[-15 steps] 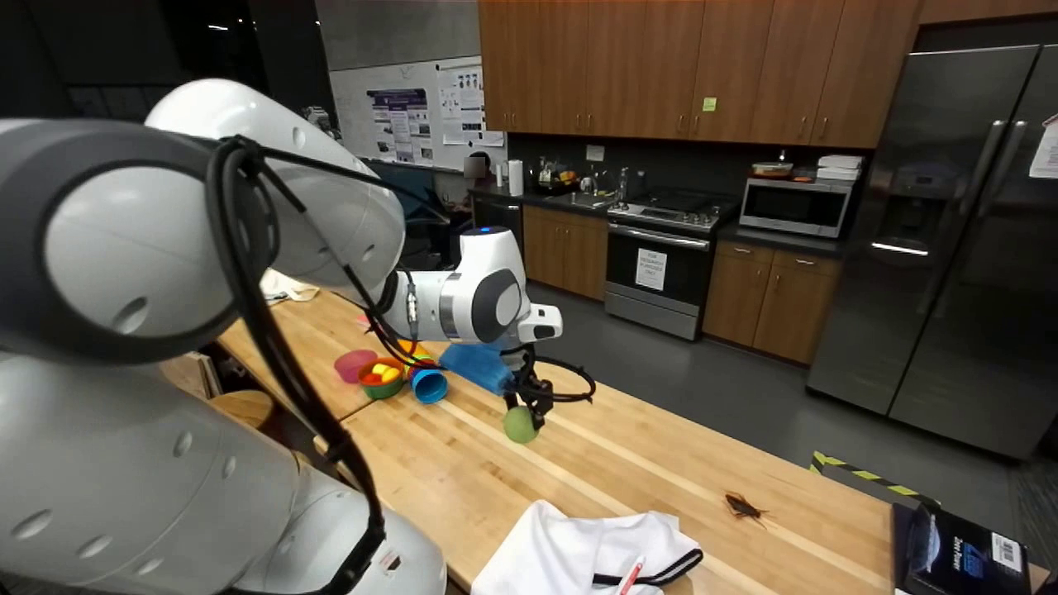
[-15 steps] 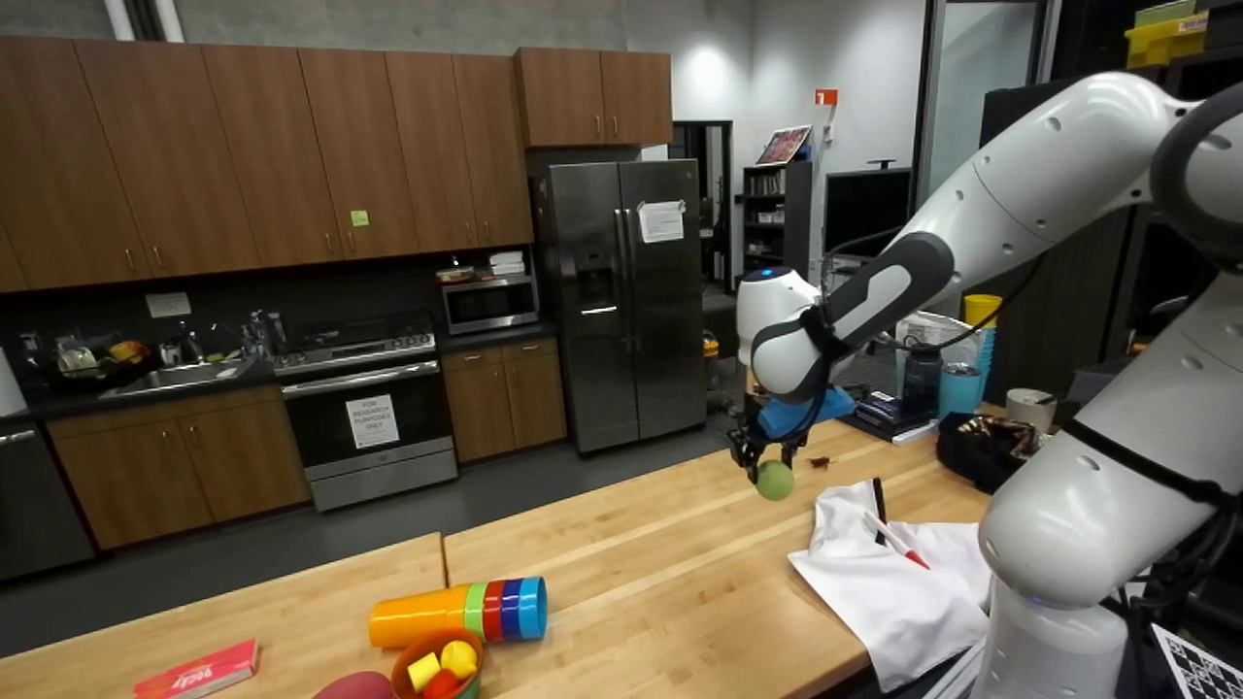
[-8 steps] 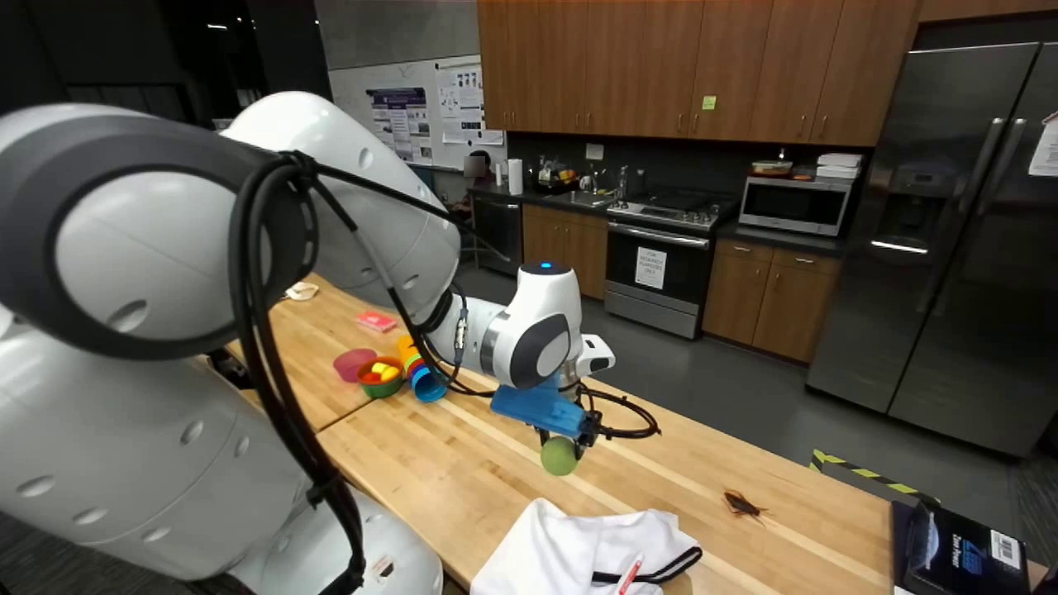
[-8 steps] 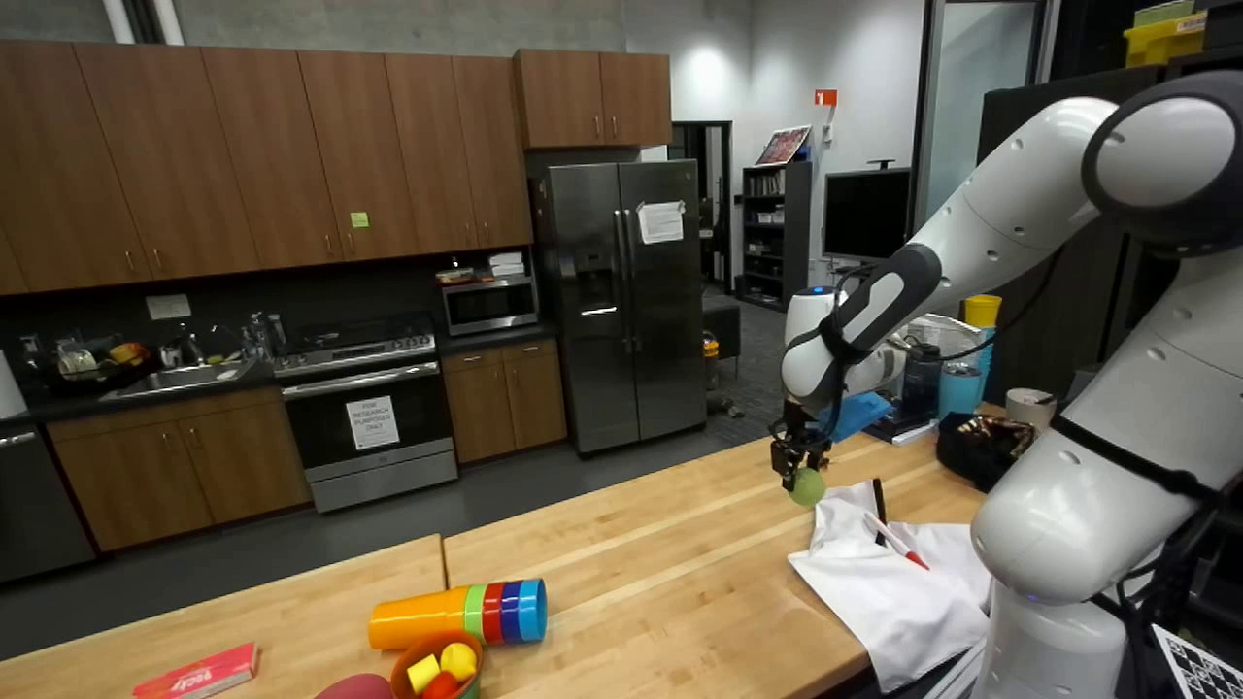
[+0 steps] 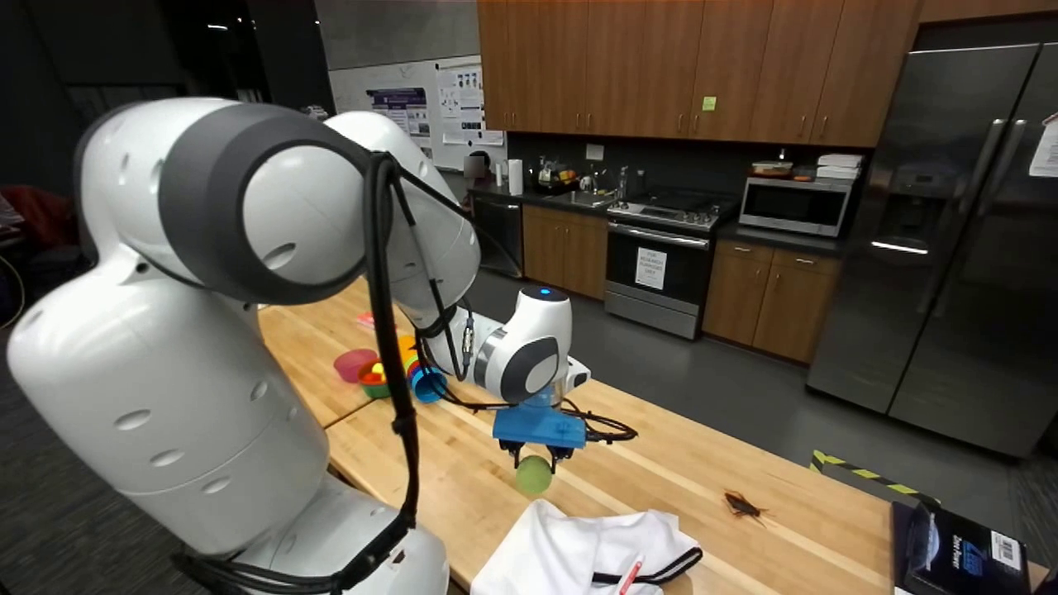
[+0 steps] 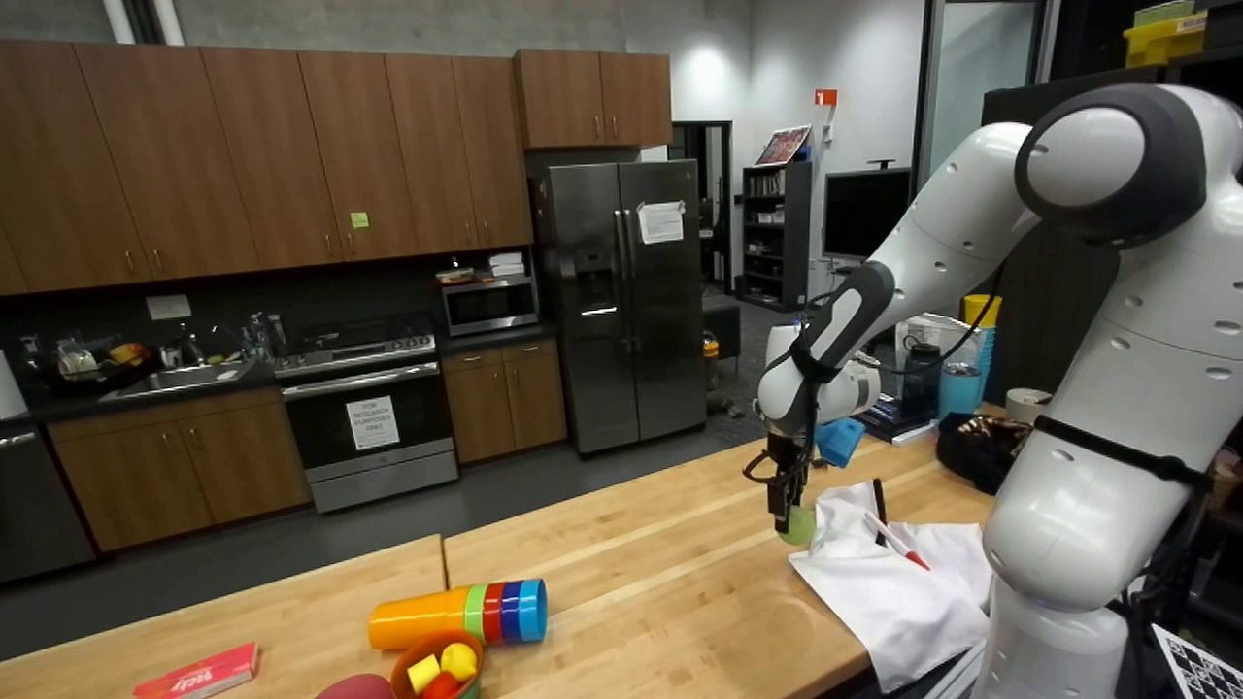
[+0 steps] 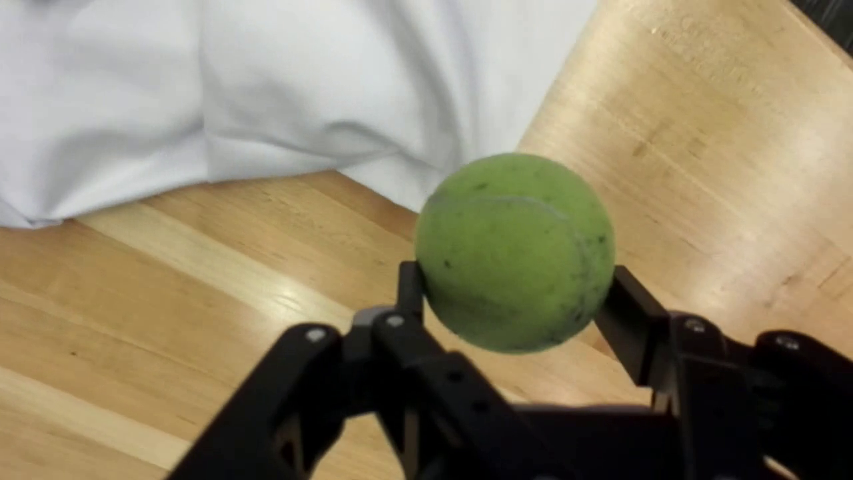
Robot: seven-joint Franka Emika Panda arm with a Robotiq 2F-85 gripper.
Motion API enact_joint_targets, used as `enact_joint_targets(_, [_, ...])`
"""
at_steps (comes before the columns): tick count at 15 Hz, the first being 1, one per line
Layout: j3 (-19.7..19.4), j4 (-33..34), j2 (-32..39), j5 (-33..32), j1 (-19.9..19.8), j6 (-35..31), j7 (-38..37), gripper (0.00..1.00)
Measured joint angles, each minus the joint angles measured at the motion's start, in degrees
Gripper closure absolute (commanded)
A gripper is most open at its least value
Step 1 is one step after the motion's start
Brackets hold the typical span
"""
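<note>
The ball (image 7: pixel 514 253) is pinched on opposite sides by the fingers (image 7: pixel 633 327), presumably against slipping; in both exterior views it is held near the left corner of the white cloth (image 5: pixel 574 545).

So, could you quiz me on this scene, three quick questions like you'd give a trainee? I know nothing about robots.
1. What does the gripper hold? A) a spoon; B) a green ball; C) a sponge.
2. True or false: the red-and-white pen lies on the white cloth.
3. Fill the gap: the stacked cups are not upright; they lie on their ____ on the wooden table.

Key: 1. B, the ball is gripped from two sides. 2. True. 3. side.
</note>
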State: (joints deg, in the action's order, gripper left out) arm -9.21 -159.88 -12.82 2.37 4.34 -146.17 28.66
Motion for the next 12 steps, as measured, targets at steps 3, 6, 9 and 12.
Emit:
enact_joint_targets(3, [2.5, 1.0, 2.1, 0.2, 2.4, 0.0, 2.7, 0.6])
enact_joint_targets(6, [5.8, 2.1, 3.8, 0.2, 4.5, 0.0, 3.7, 0.6])
enact_joint_targets(9, [9.0, 3.7, 5.9, 0.2, 5.7, 0.0, 3.8, 0.6])
enact_joint_targets(12, [11.4, 5.3, 8.3, 0.2, 6.1, 0.0, 3.8, 0.6])
